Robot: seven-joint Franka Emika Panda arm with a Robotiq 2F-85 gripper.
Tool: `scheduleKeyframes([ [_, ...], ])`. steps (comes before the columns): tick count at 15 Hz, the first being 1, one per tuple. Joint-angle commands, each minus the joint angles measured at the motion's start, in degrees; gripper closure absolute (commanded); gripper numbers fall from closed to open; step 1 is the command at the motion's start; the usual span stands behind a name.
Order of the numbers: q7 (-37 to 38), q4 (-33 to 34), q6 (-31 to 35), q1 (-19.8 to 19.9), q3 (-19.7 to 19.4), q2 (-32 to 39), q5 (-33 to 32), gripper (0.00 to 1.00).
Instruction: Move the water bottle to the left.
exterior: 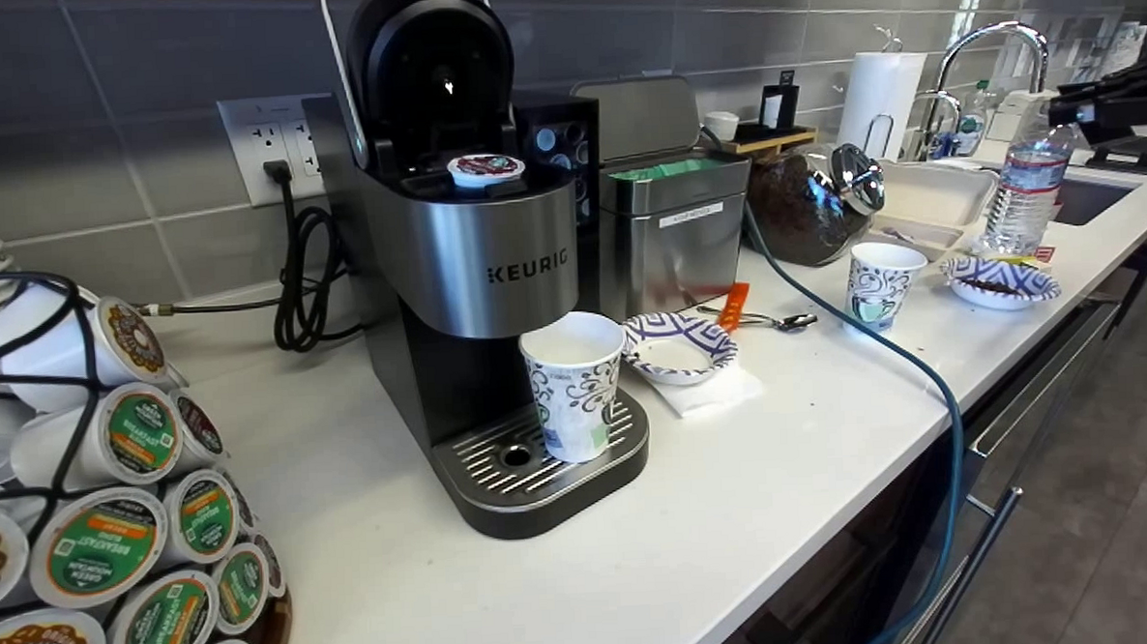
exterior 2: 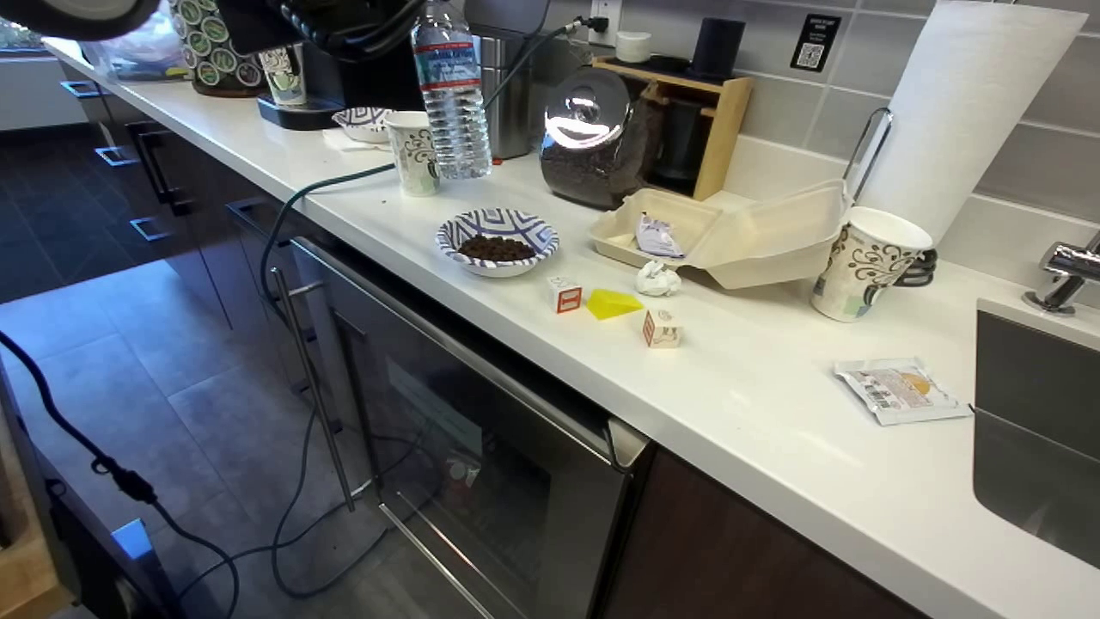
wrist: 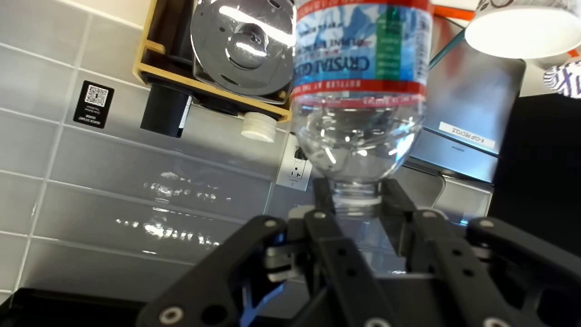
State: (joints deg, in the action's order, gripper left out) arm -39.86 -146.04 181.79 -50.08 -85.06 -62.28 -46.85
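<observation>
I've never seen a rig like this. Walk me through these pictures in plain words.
The machine is a robot arm. It grasps with two black fingers, which are closed on the neck of a clear water bottle, seemingly lifted off the counter.

Two pictures come from cameras set outside the robot, looking along the counter. The third comes from a camera on its wrist and stands upside down, so the bottle's label reads inverted.

In an exterior view, the counter holds a coffee maker with a patterned paper cup on its drip tray. An exterior view also shows a bowl of dark granules, an opened food box, and two small cubes with a yellow piece between them.
</observation>
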Motion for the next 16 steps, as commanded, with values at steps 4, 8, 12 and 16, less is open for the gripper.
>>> scheduleKeyframes([
  [4, -2.13, -1.71, -3.98, 1.42, 4.03, 6.08, 1.58, 0.92],
  [8, -4.44, -2.24, -10.46, -0.23, 8.47, 9.41, 2.65, 0.92],
  [12, -7.54, -1.85, -12.31, -2.14, 10.26, 11.27, 6.33, 0.92],
  [16, -10.42, -1.27, -11.92, -2.63, 10.37, 13.94, 11.75, 0.92],
])
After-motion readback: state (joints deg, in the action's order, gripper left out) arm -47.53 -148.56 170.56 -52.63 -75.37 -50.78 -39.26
